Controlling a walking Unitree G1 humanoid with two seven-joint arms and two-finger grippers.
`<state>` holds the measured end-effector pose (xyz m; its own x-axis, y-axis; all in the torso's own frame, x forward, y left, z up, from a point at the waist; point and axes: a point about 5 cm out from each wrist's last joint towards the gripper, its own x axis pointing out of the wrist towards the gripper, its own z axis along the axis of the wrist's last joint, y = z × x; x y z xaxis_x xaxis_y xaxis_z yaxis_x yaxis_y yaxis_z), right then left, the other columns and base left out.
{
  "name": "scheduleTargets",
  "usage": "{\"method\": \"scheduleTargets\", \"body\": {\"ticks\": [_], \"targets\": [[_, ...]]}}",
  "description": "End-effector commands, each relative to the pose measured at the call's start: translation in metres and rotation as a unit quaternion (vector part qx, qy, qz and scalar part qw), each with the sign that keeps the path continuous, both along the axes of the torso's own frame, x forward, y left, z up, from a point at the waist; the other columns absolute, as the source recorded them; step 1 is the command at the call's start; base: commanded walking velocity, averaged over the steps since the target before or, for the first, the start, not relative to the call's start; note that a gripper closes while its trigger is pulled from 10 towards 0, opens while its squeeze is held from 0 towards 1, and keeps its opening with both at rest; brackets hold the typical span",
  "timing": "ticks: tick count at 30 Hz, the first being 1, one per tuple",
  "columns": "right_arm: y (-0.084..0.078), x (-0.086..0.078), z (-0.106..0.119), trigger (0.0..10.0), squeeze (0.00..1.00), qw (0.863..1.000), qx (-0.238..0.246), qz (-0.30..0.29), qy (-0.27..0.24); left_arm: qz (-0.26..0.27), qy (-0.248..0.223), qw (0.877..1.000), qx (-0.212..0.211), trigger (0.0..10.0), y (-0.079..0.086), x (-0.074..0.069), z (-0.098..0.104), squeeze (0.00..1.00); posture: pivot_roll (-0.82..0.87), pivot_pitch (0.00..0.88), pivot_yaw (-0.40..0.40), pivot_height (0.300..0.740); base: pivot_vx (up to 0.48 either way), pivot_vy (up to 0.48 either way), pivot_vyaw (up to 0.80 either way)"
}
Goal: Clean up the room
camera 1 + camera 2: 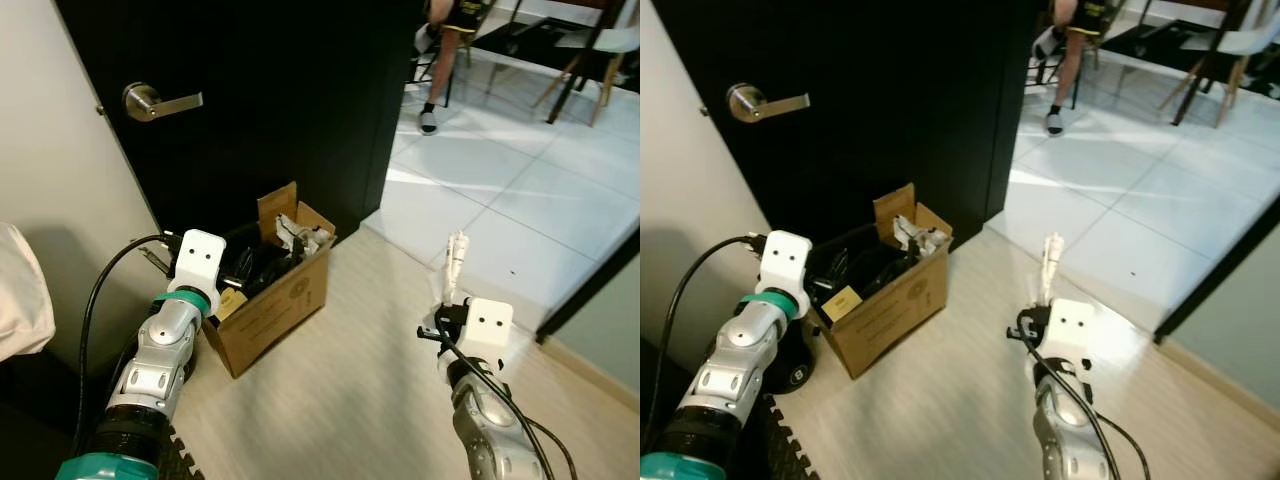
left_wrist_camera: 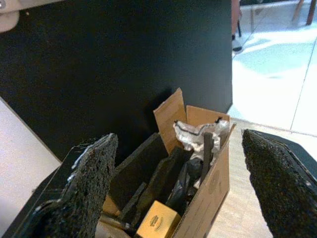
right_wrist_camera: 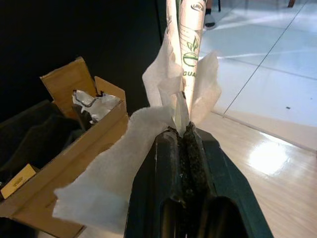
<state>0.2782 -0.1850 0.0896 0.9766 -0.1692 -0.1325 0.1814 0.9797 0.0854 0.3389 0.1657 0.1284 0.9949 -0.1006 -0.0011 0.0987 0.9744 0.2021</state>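
An open cardboard box (image 1: 283, 300) stands on the wooden floor against the black door (image 1: 270, 90), stuffed with black items, crumpled foil and a small yellow box (image 2: 157, 223). My left gripper (image 2: 178, 193) hovers open just above the box's near end, its fingers (image 2: 84, 188) spread wide. Right of the box, over the floor, my right gripper (image 3: 182, 136) is shut on a crumpled white paper wrapper (image 3: 183, 54) with green print and a white tissue (image 3: 114, 163) hanging down. The wrapper (image 1: 456, 262) sticks up above the right wrist.
The door has a silver lever handle (image 1: 155, 101). A beige wall (image 1: 50, 170) and a white cloth (image 1: 20, 295) lie at left. White tiles (image 1: 520, 190) begin beyond the doorway, where a seated person's leg (image 1: 435, 85) and chair legs (image 1: 580, 70) stand.
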Motion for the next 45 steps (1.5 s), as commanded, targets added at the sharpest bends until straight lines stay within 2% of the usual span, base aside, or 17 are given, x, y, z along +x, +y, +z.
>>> {"method": "scheduleTargets", "body": {"ticks": [1, 22, 32, 45], "targets": [[0.0, -0.002, -0.004, 10.0, 0.0, 1.0, 0.006, -0.004, 0.011, 0.001, 0.003, 1.0, -0.003, 10.0, 0.001, -0.001, -0.001, 0.0, 0.04, 0.0, 0.106, 0.74, 0.307, 0.0, 0.0], [-0.002, 0.001, -0.004, 10.0, 0.0, 1.0, 0.004, 0.008, 0.017, 0.003, 0.003, 1.0, -0.011, 10.0, 0.0, -0.002, -0.003, 0.0, 0.03, 0.0, 0.076, 0.74, 0.307, 0.0, 0.0], [0.001, -0.002, -0.009, 10.0, 0.0, 0.999, 0.015, 0.017, 0.032, 0.003, 0.007, 1.0, -0.016, 10.0, -0.004, -0.012, -0.009, 0.0, 0.04, 0.0, 0.037, 0.74, 0.314, 0.0, 0.0], [0.005, 0.006, -0.008, 10.0, 0.0, 0.998, 0.019, 0.042, 0.041, 0.03, 0.01, 0.999, -0.014, 10.0, 0.012, -0.023, -0.013, 0.0, 0.07, 0.021, -0.003, 0.74, 0.314, 0.0, 0.0]]}}
